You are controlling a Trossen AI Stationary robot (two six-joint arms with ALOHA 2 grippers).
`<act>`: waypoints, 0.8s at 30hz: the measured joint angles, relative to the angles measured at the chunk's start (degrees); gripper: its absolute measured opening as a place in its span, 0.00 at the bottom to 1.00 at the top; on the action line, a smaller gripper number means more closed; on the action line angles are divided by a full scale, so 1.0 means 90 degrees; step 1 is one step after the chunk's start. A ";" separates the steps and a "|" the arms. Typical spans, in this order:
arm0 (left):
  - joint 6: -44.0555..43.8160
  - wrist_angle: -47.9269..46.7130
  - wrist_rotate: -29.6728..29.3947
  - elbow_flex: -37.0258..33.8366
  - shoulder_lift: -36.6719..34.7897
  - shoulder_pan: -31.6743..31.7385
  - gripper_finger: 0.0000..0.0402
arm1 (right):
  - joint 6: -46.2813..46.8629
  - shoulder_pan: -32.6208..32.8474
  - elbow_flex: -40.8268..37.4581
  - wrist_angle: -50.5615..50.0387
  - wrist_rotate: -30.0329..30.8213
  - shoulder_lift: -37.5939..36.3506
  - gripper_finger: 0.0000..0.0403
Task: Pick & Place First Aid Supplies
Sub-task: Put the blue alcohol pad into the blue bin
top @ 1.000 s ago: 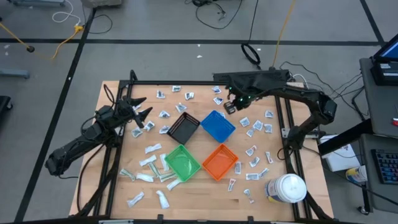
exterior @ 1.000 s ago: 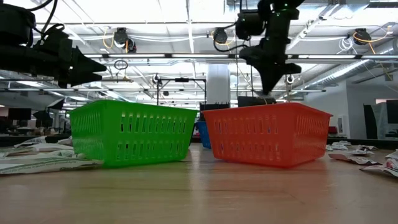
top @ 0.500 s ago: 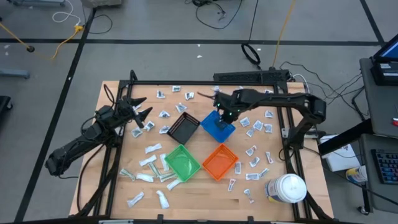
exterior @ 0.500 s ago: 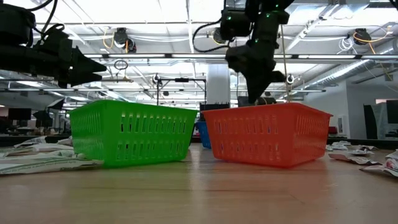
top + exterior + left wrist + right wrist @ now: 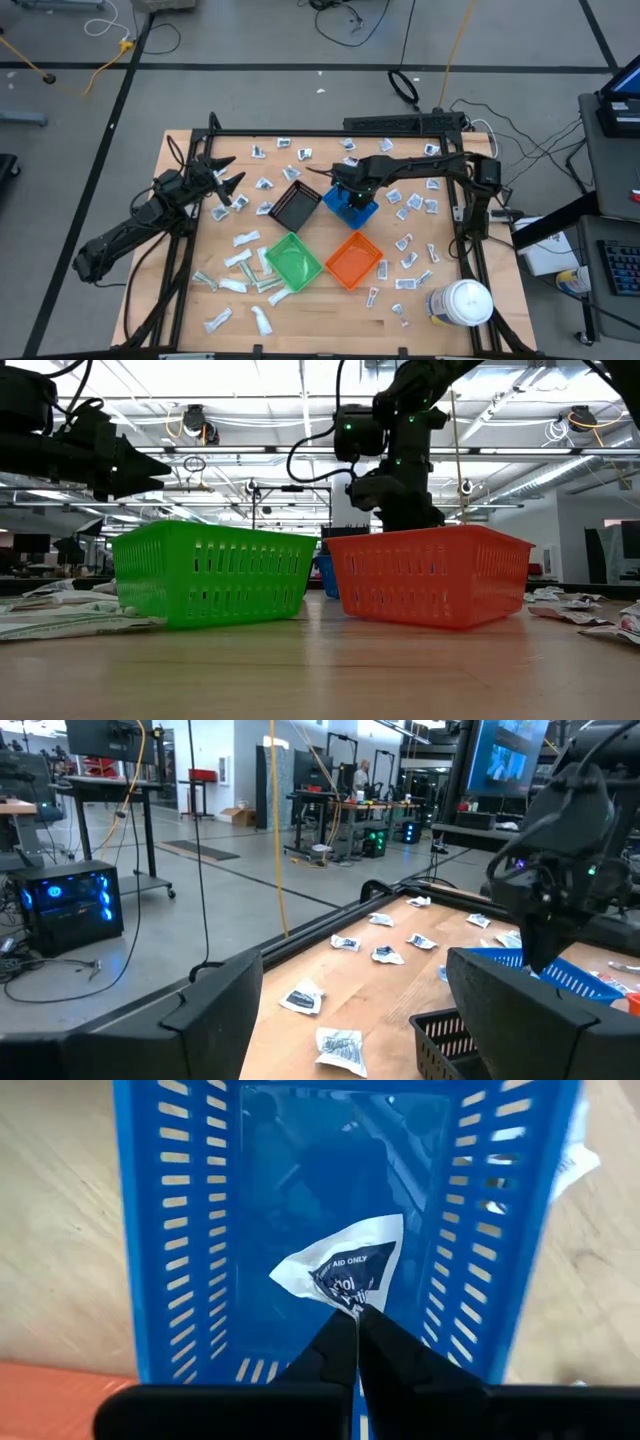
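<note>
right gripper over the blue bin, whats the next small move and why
Probably open the fingers to drop the packet. The right gripper is shut on a white first aid packet, pinching it by one corner, and it hangs directly above the floor of the blue bin. The left gripper waits open on the left side of the table.

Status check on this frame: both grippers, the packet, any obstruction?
Right gripper shut on white packet, directly above blue bin. Left gripper open, holding nothing, waiting at table's left side. Bin floor under the packet looks bare.
</note>
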 joint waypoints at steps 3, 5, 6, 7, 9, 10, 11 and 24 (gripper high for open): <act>0.0000 0.0002 -0.0002 0.0002 0.0000 0.0000 0.81 | -0.0114 0.0000 -0.0002 0.0044 0.0000 0.0015 0.04; 0.0000 0.0001 -0.0001 0.0000 0.0000 -0.0002 0.81 | -0.0159 0.0000 -0.0002 0.0044 0.0000 0.0013 0.09; 0.0000 0.0000 -0.0001 0.0001 0.0000 0.0000 0.81 | -0.0171 0.0000 -0.0002 0.0042 0.0000 0.0014 0.11; 0.0000 0.0000 -0.0001 0.0000 0.0000 -0.0001 0.81 | -0.0187 0.0000 -0.0002 0.0043 0.0000 0.0015 0.14; 0.0000 0.0000 -0.0002 0.0000 0.0000 -0.0002 0.81 | -0.0186 0.0000 -0.0002 0.0064 0.0002 0.0013 0.22; 0.0000 0.0000 -0.0002 0.0000 0.0000 -0.0001 0.81 | -0.0175 0.0000 -0.0002 0.0069 0.0002 0.0013 0.25; 0.0000 0.0002 0.0000 0.0000 0.0000 -0.0002 0.81 | -0.0151 0.0000 -0.0002 0.0069 0.0004 0.0013 0.29; 0.0000 0.0001 0.0000 0.0001 0.0000 0.0000 0.81 | -0.0334 -0.0242 0.0000 -0.0027 -0.0007 -0.0711 0.41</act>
